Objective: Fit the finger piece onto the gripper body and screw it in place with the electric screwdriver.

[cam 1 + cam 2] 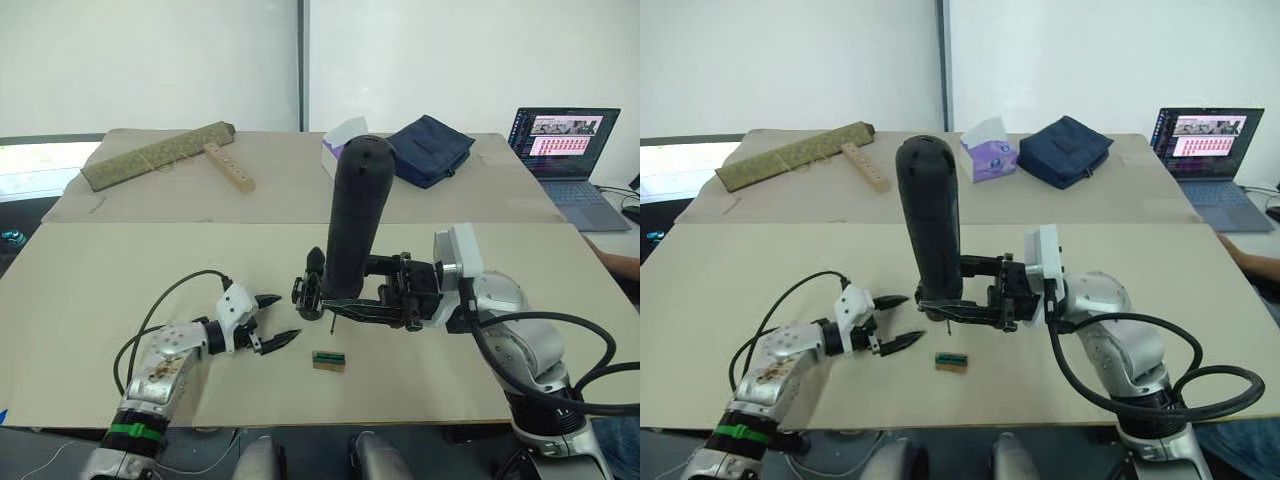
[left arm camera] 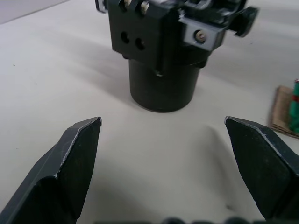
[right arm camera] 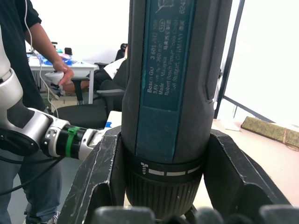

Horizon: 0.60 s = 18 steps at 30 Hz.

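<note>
While my right gripper [image 1: 940, 300] clamps the electric screwdriver [image 1: 930, 225] upright mid-frame, my left gripper [image 1: 895, 320] gapes empty at lower left, facing the gripper body [image 2: 163, 51].

Tan tables [image 1: 120, 290] stand before a white wall [image 1: 150, 60], open laptop [image 1: 563, 150] at right.

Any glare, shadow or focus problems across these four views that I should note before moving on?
Head views: even, soft light; the lit laptop screen is bright but readable. Left wrist view: the mechanism is fairly crisp with a soft shadow on the table; the left hand fingers are slightly soft. Right wrist view: the screwdriver label is legible, and the bright wall behind it washes out.
</note>
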Motion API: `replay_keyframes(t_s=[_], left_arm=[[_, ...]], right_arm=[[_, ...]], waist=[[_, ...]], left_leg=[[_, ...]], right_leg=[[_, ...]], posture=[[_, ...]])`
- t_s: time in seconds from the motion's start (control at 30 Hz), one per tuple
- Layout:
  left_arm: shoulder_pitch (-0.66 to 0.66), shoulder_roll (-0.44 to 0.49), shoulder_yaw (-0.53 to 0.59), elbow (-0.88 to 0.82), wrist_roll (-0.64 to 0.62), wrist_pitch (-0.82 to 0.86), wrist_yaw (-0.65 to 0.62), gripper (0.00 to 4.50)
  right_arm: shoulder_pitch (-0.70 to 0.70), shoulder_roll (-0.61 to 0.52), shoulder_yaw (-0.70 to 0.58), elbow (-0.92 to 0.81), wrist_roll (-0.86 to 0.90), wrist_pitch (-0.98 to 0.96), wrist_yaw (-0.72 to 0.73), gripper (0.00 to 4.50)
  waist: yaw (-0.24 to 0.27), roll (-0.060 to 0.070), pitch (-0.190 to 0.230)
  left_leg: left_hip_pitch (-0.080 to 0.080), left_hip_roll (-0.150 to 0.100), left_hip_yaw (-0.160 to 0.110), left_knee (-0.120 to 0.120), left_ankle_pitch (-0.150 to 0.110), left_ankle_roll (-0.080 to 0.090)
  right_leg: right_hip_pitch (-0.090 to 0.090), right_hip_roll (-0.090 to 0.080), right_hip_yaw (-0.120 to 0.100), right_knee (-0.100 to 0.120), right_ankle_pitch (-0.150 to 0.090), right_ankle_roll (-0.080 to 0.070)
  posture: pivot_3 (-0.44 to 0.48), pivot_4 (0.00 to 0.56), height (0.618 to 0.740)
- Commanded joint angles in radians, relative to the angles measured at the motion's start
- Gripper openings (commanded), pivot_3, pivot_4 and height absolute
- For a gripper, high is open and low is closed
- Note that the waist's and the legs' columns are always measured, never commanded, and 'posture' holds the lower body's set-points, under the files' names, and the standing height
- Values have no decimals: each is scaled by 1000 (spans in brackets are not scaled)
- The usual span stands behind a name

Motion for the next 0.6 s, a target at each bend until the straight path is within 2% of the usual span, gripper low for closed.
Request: replay_keyframes(t_s=[0.03, 0.3, 0.6], left_arm=[[-39, -36, -28, 34, 24, -48, 7, 4475], [-105, -93, -67, 122, 70, -74, 15, 4475], [-106, -116, -86, 133, 77, -85, -1, 4475]], right_arm=[[1, -4, -30, -49, 19, -16, -4, 1922], [6, -11, -30, -66, 15, -6, -29, 1922], [9, -28, -30, -78, 17, -2, -57, 1922]], waist=[[1, 0, 0], [3, 0, 0], [8, 0, 0]], left_leg=[[0, 0, 0, 0, 0, 0], [-1, -1, 0, 2, 0, 0], [-1, -1, -1, 2, 0, 0]], right_leg=[[0, 0, 0, 0, 0, 0], [1, -1, 0, 0, 1, 1], [1, -1, 0, 0, 1, 1]], posture=[[0, 150, 740], [0, 150, 740], [0, 150, 740]])
